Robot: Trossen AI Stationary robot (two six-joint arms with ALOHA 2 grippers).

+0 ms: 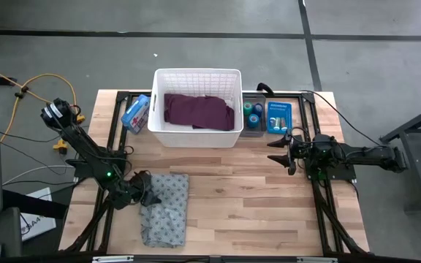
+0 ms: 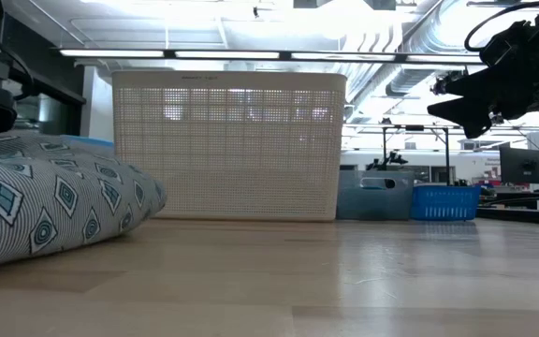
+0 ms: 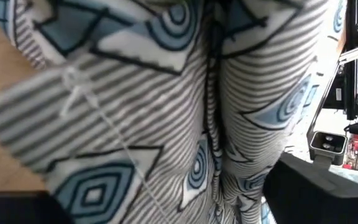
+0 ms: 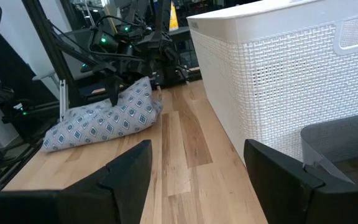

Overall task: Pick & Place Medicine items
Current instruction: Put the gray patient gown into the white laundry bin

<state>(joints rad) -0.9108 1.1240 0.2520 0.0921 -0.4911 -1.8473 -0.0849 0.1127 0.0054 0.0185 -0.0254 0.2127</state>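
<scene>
The medicine items I can make out are green and blue tape rolls (image 1: 253, 113) in a small grey bin just right of the white basket (image 1: 196, 135). My left gripper (image 1: 146, 193) is at the near left, open, slanting down onto the left edge of the grey patterned cloth (image 1: 165, 212), which lies bunched on the table and fills the left wrist view (image 3: 166, 93). My right gripper (image 1: 278, 151) hangs open and level over the table's right side, well clear of the board, with nothing between its fingers (image 4: 197, 155). My left gripper straddles a raised ridge of the cloth with a crease down its middle (image 3: 213, 124), one finger (image 3: 17, 208) on each side. The fingers slant down from the table's left. The cloth lies on the table. I cannot tell whether the fingers pinch it.
The white basket (image 2: 227, 145) at the far middle holds a purple cloth (image 1: 199, 111). A blue tray (image 1: 278, 117) stands right of the grey bin (image 2: 374, 201). A blue-white pack (image 1: 136, 112) leans left of the basket. Bare wood lies between the two arms.
</scene>
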